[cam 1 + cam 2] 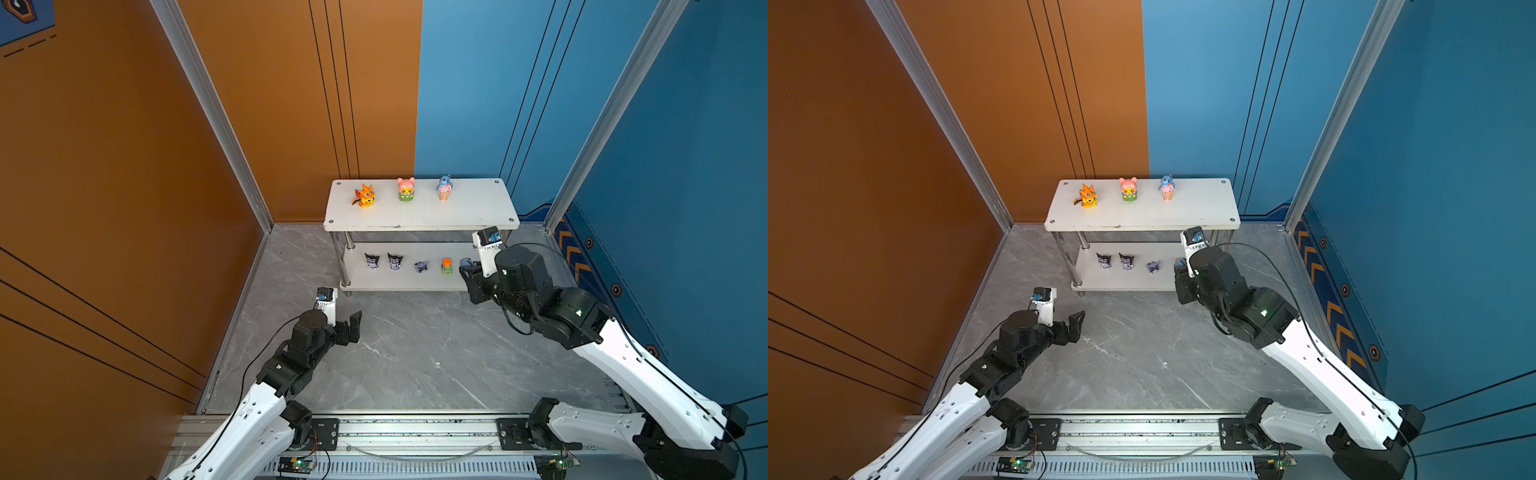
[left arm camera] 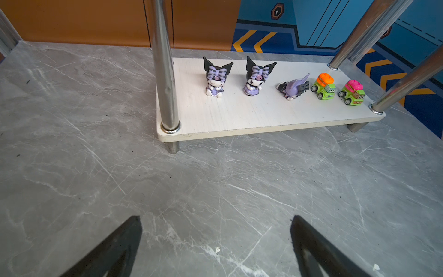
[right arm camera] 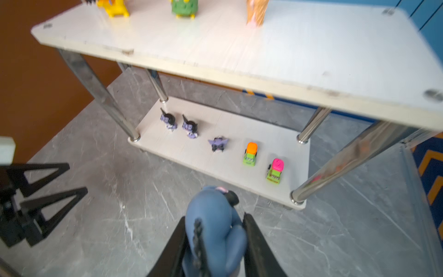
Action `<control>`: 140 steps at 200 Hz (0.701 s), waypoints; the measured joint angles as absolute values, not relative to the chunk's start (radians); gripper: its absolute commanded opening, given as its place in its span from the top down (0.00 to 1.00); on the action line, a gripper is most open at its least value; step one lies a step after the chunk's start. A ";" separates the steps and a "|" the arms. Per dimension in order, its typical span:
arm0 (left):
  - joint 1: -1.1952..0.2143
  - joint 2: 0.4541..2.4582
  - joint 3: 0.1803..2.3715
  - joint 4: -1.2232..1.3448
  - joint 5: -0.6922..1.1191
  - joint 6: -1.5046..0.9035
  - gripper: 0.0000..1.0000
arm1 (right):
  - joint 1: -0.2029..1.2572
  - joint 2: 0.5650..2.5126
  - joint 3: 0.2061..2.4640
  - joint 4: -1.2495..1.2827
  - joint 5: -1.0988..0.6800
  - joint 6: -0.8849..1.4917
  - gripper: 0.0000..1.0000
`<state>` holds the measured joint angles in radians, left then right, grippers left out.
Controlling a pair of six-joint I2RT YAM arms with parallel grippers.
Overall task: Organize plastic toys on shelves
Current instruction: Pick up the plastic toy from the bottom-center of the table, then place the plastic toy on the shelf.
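Here, grey marble floor (image 1: 415, 357), orange wall (image 1: 270, 104), blue wall (image 1: 469, 104); left fingers (image 2: 133, 230) apart, right fingers (image 3: 254, 239) around donkey (image 3: 213, 227).

Right wrist view: orange dragon (image 3: 115, 9), pink-yellow figurine (image 3: 183, 8) and cone figurine (image 3: 256, 12) cropped at frame edge. Both top views: right arm (image 1: 519, 270) hides pink-topped car (image 3: 275, 171).

Light is bright and even, coming from above. The top board (image 1: 465, 208) throws a soft shadow below. In both top views the metal rail glares at 6 o'clock. The right wrist view is blurred, and the donkey (image 3: 213, 230) is out of focus. The chrome legs (image 2: 165, 72) glint.
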<state>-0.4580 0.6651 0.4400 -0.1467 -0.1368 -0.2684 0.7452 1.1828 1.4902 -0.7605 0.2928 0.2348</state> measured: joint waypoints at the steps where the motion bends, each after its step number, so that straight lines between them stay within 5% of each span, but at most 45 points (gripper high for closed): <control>1: -0.458 0.665 0.440 -0.146 -0.136 -0.268 0.02 | 0.741 1.190 1.502 -0.765 0.292 0.233 0.75; 140: -0.458 0.642 0.440 -0.145 -0.111 -0.268 0.02 | 0.324 1.927 2.616 -1.168 0.043 0.180 0.75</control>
<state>-0.4580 0.6418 0.4397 -0.1452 -0.1108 -0.2684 0.3241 1.9270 2.6160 -1.1679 0.0429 0.1799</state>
